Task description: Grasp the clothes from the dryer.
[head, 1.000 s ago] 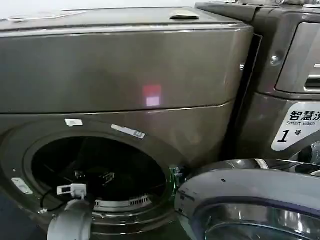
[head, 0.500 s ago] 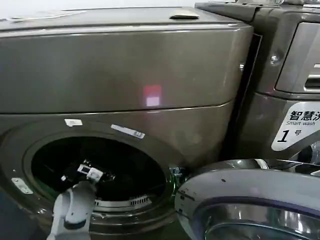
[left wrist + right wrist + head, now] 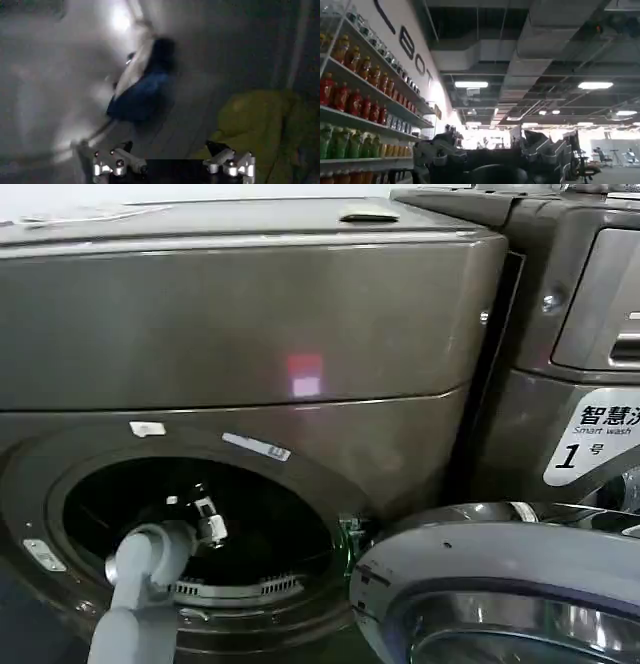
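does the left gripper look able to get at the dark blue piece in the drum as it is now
Probably yes. The left gripper is already inside the dryer, fingers open, and the dark blue piece lies ahead of it with nothing between them. The yellow-green piece sits off to one side.

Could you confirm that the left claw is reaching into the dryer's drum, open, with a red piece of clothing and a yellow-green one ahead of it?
Nearly: the left claw is open inside the dryer, but the piece beside the yellow-green one is dark blue with white, not red, as the left wrist view shows.
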